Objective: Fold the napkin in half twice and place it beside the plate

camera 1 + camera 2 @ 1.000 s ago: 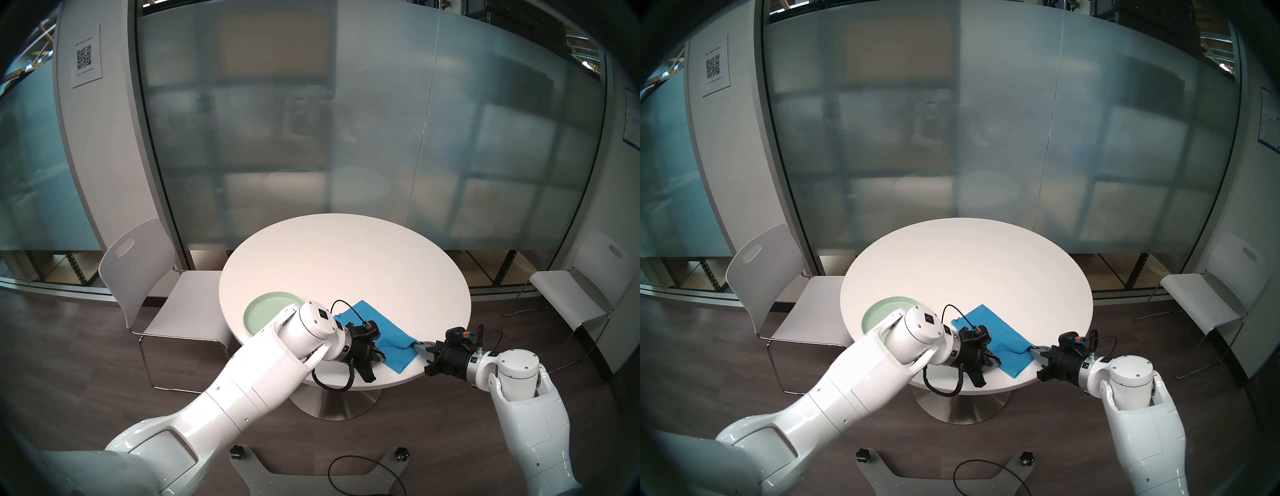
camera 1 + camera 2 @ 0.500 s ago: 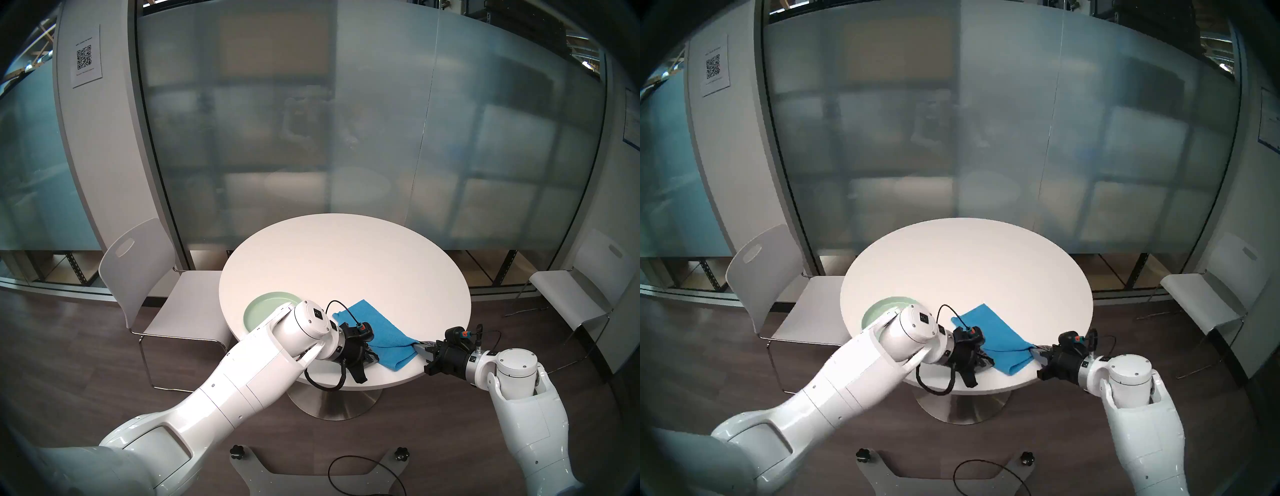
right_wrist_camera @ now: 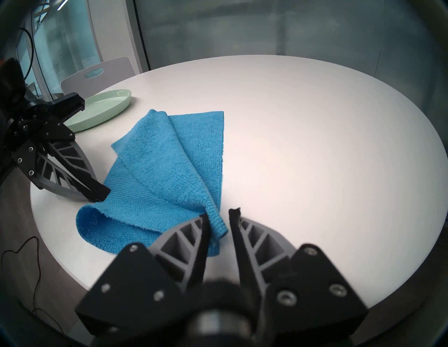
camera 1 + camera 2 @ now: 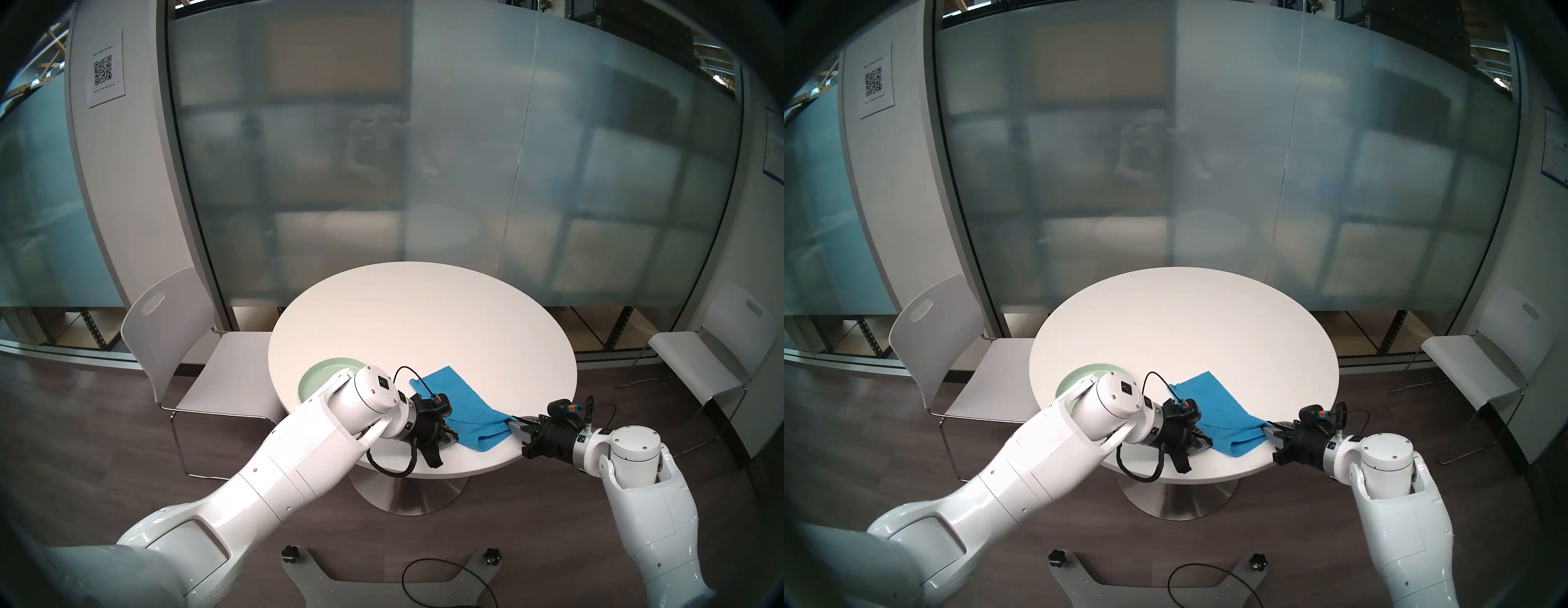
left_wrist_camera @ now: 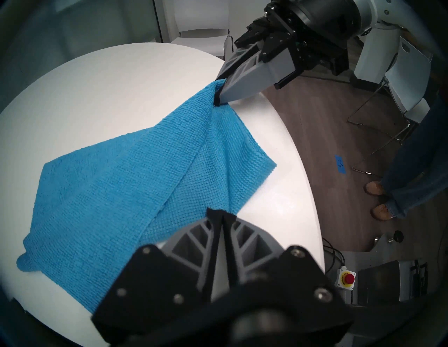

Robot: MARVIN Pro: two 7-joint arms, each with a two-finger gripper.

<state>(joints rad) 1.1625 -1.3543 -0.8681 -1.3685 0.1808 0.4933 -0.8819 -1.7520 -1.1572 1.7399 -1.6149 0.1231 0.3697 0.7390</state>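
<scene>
Napkin: the blue napkin (image 3: 167, 174), a fuzzy, waffle-textured cloth, lay loosely doubled on the near right part of the bench (image 4: 424, 314), one layer draped in a soft ridge over the other, its near end curled into a rounded loop.
Plate: the plate (image 3: 106, 106), smooth, pale mint and round with a low raised rim, sat on the bench's left side, just beyond the napkin's far left corner and apart from it.
Left fingers: the left gripper (image 5: 221, 213) had its dark ribbed fingers (image 5: 213, 232) pressed together, pinching the napkin's near left edge.
Right fingers: the right gripper (image 3: 219, 213) showed a narrow gap between its black-padded fingers (image 3: 234, 215); the napkin's right corner hung against the left pad, clear of the other.
Bench: round, white and matte, on a brushed metal pedestal.
Chairs: a white moulded chair (image 4: 178, 335) stood on each side.
</scene>
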